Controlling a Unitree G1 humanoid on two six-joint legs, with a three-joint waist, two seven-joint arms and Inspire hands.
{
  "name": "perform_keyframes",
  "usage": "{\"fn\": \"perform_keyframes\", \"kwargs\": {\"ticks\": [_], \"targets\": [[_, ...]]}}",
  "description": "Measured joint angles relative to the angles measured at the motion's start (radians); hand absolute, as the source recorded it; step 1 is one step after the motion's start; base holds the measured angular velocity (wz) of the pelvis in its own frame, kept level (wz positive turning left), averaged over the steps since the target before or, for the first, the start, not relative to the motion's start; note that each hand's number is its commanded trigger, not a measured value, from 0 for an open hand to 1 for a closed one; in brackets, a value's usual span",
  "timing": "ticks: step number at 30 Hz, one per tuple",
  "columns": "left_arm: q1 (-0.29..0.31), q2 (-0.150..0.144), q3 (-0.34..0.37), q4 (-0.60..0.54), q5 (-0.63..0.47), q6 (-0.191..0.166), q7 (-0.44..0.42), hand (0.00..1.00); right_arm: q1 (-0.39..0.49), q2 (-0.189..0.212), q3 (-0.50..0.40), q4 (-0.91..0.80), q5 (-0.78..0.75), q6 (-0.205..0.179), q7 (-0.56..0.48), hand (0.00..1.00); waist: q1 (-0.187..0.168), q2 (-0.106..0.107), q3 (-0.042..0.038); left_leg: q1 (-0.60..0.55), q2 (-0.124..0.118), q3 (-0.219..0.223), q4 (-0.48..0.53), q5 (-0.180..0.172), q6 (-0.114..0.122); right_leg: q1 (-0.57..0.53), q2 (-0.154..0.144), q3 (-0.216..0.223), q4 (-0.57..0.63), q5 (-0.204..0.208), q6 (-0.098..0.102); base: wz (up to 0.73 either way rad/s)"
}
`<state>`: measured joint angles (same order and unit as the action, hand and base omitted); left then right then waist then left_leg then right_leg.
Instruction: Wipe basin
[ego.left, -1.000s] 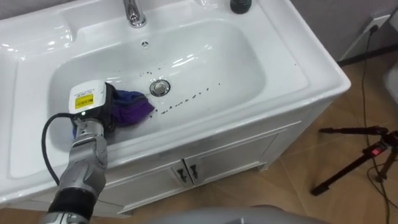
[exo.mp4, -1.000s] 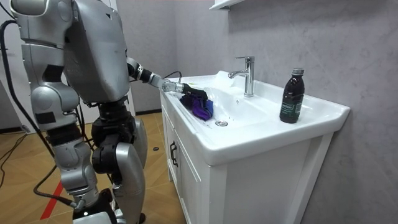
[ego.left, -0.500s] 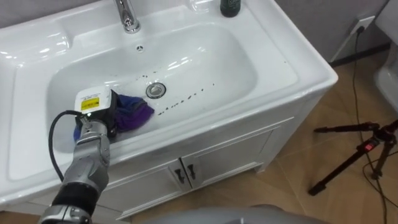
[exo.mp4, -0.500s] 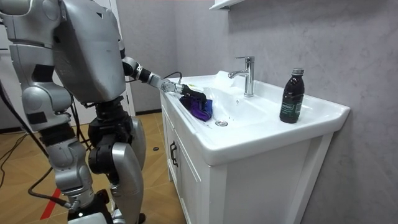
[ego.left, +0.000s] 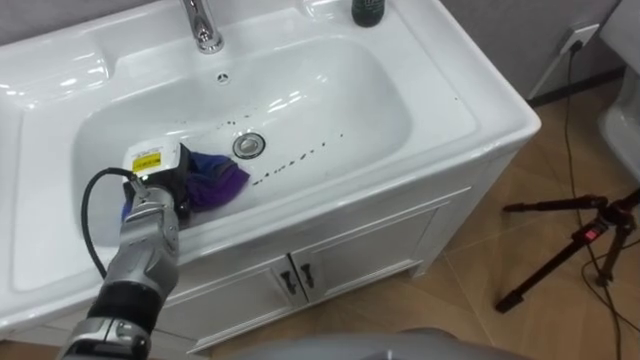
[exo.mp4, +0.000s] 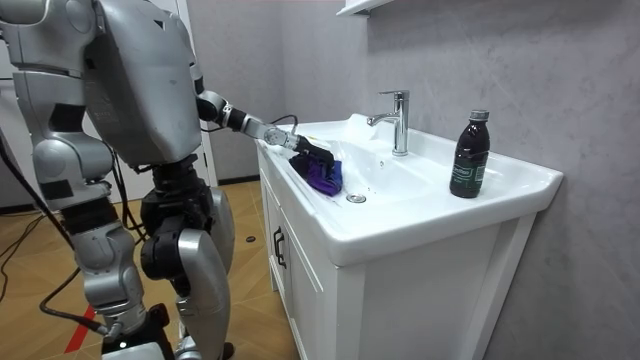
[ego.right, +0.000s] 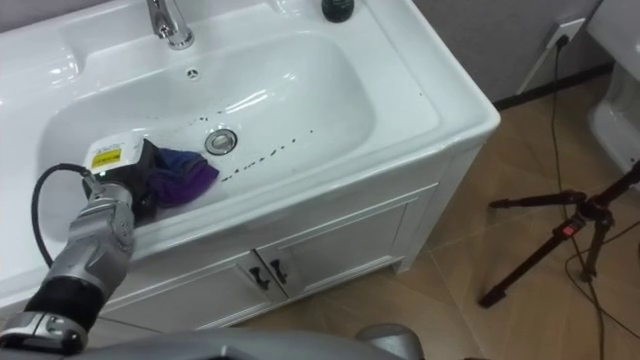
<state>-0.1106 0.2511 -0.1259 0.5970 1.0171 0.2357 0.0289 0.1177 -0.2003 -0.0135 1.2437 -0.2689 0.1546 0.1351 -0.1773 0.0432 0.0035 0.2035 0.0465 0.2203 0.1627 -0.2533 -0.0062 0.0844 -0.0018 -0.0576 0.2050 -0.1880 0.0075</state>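
Fingers of the left hand (ego.left: 165, 185) are curled round the purple cloth (ego.left: 215, 180), bunched on the basin (ego.left: 340, 80) floor just left of the drain (ego.left: 248, 146), while dark specks (ego.left: 300, 155) are strung rightward beyond the drain.

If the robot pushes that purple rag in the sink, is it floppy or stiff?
Probably floppy: the crumpled purple cloth lies bunched in soft folds against the left robot hand. It likely slides easily, since the white ceramic basin looks smooth and glossy. It looks like thin fabric, so it is probably light.
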Motion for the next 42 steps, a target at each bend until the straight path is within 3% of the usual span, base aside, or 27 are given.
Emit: {"fn": "perform_keyframes", "kwargs": {"ticks": [5, 11, 15, 19, 23, 28, 42], "targets": [[-0.007, 0.019, -0.023, -0.027, -0.002, 0.004, -0.066, 1.0, -0.001, -0.002, -0.003, -0.001, -0.033, 0.0, 0.008, 0.0, -0.024, 0.009, 0.0052, -0.004, 0.0, 0.013, 0.0, 0.0, 0.0, -0.005, -0.001, 0.0, 0.0, 0.0, 0.001, 0.0], [-0.04, 0.042, -0.099, -0.043, 0.001, 0.006, -0.155, 1.0, -0.02, -0.008, -0.001, -0.001, -0.034, -0.012, 0.046, 0.0, -0.073, 0.038, 0.0112, -0.017, 0.001, 0.037, 0.002, 0.0, 0.0, -0.032, -0.003, 0.006, 0.018, 0.002, 0.001, -0.06], [-0.072, 0.051, -0.205, -0.051, 0.009, 0.005, -0.192, 1.0, -0.025, -0.024, -0.001, -0.001, -0.052, -0.035, 0.065, 0.0, -0.123, 0.053, 0.0125, -0.018, 0.001, 0.056, 0.002, 0.0, 0.0, -0.03, -0.001, 0.022, 0.018, 0.002, 0.001, -0.12], [-0.098, 0.056, -0.27, -0.093, 0.017, 0.004, -0.239, 1.0, -0.024, -0.037, -0.001, -0.001, -0.056, -0.035, 0.073, 0.0, -0.149, 0.052, 0.0153, -0.014, 0.002, 0.082, 0.002, 0.0, 0.0, -0.034, 0.002, 0.036, 0.024, 0.002, 0.001, -0.11], [-0.11, 0.057, -0.313, -0.171, 0.012, 0.005, -0.298, 1.0, -0.018, -0.042, 0.002, 0.006, -0.049, -0.033, 0.09, 0.0, -0.154, 0.047, 0.0192, -0.016, 0.002, 0.081, 0.003, 0.0, 0.0, -0.035, 0.002, 0.037, 0.013, 0.003, 0.002, 0.01], [-0.179, 0.055, -0.404, -0.215, -0.004, 0.0, -0.326, 1.0, -0.03, -0.04, 0.031, 0.04, -0.043, -0.032, 0.092, 0.0, -0.164, 0.049, 0.0205, -0.026, 0.001, 0.079, 0.003, 0.0, 0.0, -0.033, -0.002, 0.024, 0.01, 0.002, 0.004, 0.09], [-0.249, 0.045, -0.438, -0.217, -0.004, -0.003, -0.348, 1.0, -0.038, -0.04, 0.034, 0.029, -0.044, -0.031, 0.088, 0.0, -0.208, 0.061, 0.0207, -0.036, 0.01, 0.083, 0.004, 0.0, 0.0, -0.048, 0.004, 0.052, 0.017, 0.003, 0.003, -0.03]]}}
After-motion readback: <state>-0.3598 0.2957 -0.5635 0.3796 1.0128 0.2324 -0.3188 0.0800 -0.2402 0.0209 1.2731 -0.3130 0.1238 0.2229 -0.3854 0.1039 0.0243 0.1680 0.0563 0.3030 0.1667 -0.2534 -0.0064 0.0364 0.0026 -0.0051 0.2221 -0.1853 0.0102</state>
